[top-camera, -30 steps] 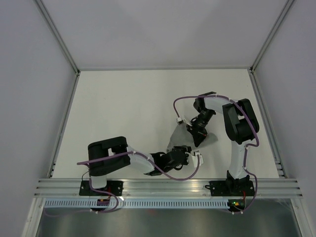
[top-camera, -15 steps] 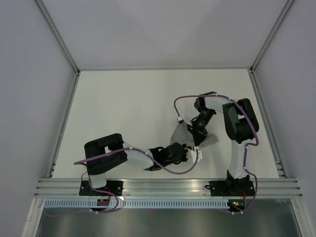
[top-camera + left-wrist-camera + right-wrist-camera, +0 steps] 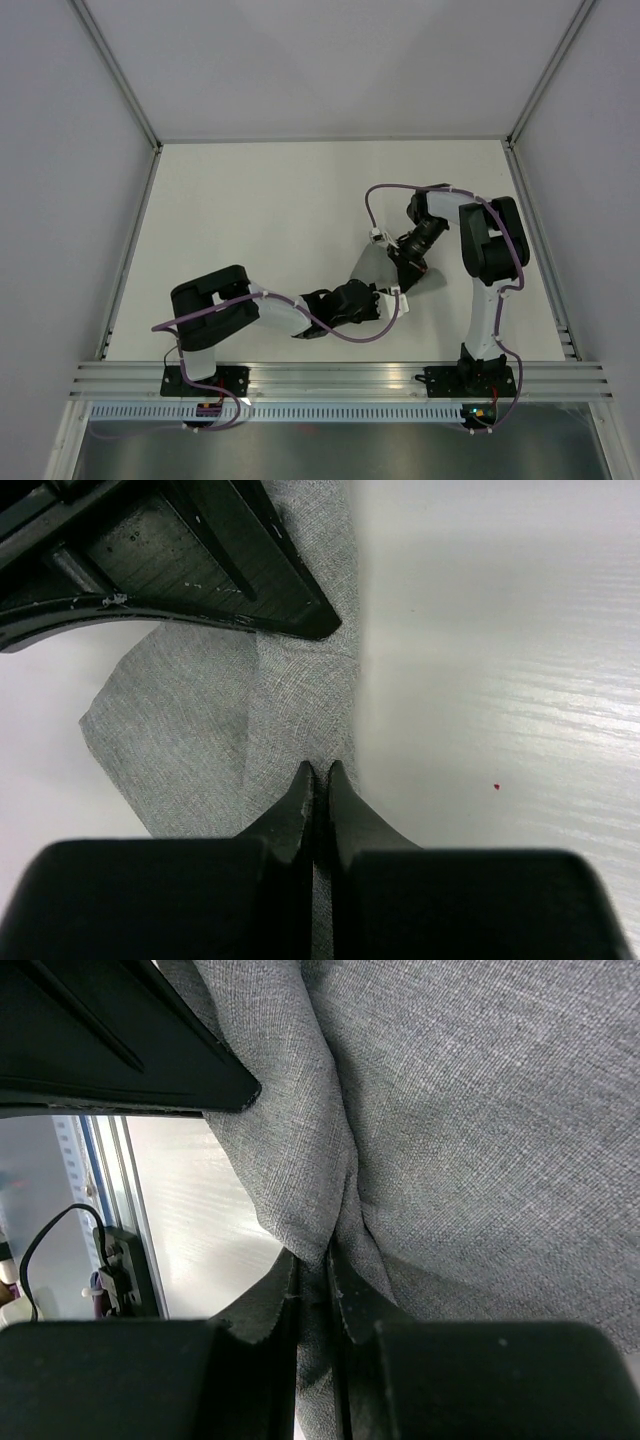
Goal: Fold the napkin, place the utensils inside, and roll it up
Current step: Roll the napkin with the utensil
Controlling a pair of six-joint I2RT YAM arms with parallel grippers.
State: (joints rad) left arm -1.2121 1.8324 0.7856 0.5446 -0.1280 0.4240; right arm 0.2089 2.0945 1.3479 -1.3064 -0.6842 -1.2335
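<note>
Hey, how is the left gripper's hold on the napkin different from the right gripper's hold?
The left gripper pinches a thin, flat edge of the napkin. The right gripper pinches a thicker, bunched fold. The left gripper's jaws nearly touch, while the right gripper's jaws stand slightly apart around the cloth. Both are shut on the same grey napkin.

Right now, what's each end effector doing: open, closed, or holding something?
Left end effector: closed on the plain grey square fabric napkin.
Right end effector: closed on the same napkin.
</note>
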